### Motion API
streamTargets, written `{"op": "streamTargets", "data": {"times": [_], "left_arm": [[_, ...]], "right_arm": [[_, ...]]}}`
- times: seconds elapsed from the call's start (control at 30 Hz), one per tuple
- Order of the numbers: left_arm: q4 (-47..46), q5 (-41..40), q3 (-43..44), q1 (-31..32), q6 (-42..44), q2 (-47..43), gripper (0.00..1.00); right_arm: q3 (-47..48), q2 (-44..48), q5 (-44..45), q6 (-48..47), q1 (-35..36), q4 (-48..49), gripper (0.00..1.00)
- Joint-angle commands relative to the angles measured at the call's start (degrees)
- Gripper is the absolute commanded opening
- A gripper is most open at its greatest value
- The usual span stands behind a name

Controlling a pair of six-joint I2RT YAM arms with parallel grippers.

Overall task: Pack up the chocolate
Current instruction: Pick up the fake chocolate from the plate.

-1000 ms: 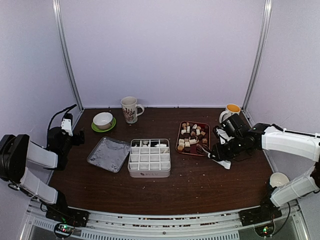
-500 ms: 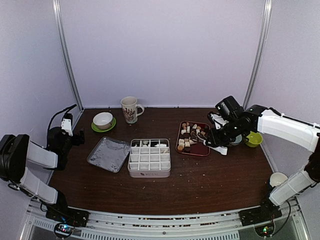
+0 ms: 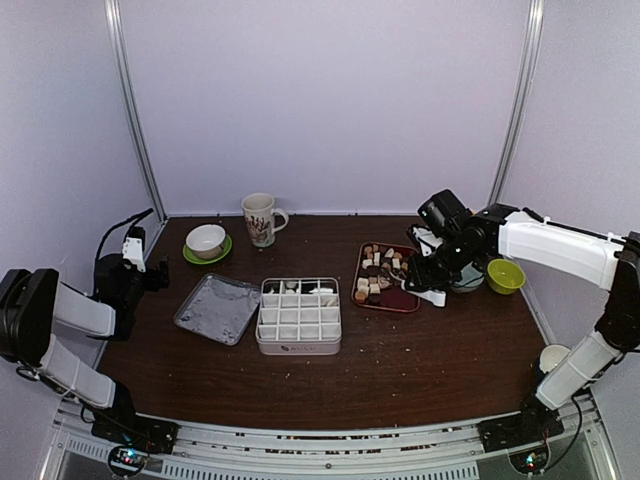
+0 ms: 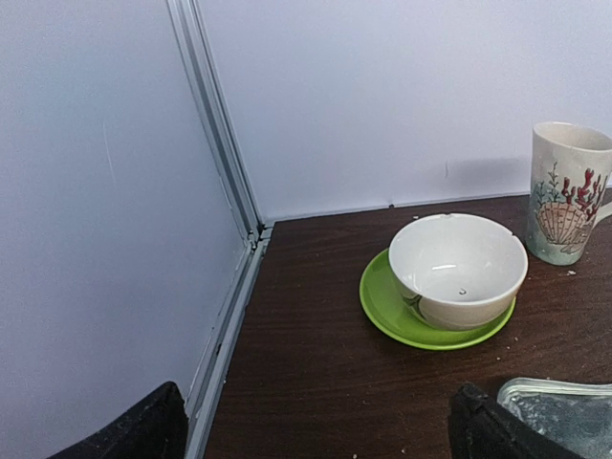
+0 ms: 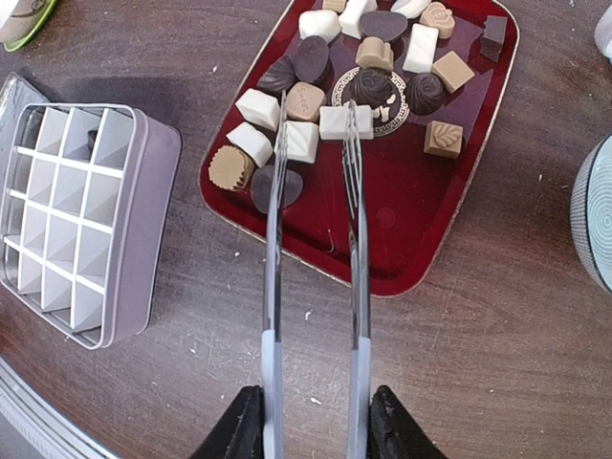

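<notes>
Picking step: the right end effector (image 5: 311, 426) pinches the tongs (image 5: 358, 249), tips apart over the chocolate (image 5: 370, 88) on the red tray (image 5: 402, 220). Next it should squeeze one piece for the divided box (image 5: 148, 220).

The mug (image 4: 571, 196) and metal lid (image 4: 564, 418) run off-frame.

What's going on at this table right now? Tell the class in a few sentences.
The right arm holds a pair of tongs in its jaws, with the tips spread over the chocolates near the middle of the red tray. No piece looks lifted yet. The divided box beside the tray looks mostly empty, so packing has barely begun. The left arm sits at the far left with its jaws open, facing a bowl on a green saucer.
</notes>
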State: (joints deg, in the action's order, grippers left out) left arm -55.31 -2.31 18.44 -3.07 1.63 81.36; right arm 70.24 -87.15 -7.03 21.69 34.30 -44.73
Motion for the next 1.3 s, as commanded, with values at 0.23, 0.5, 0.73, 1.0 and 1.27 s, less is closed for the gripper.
{"op": "streamTargets", "data": {"times": [0.23,0.5,0.73,1.0,1.27], "left_arm": [[-1.48,0.61,1.08,-0.39,0.15,0.29,0.98],[-1.55,0.64,1.08,-0.44,0.15,0.29,0.98],[-1.62,0.64,0.99,-0.44,0.12,0.22,0.98],[-4.38,4.56,-0.56,-0.44,1.71,0.02,0.98],[-5.36,5.04,-1.13,-0.42,1.68,-0.03,0.98]], "right_arm": [[1.37,-1.38,1.43,4.63,0.83,2.06,0.37],[2.59,-2.19,1.82,5.83,1.60,1.51,0.37],[3.67,-2.76,1.97,5.96,2.17,0.61,0.37],[3.60,-2.29,1.88,6.10,2.78,-0.51,0.37],[2.95,-2.18,2.24,6.58,3.53,-0.05,0.36]]}}
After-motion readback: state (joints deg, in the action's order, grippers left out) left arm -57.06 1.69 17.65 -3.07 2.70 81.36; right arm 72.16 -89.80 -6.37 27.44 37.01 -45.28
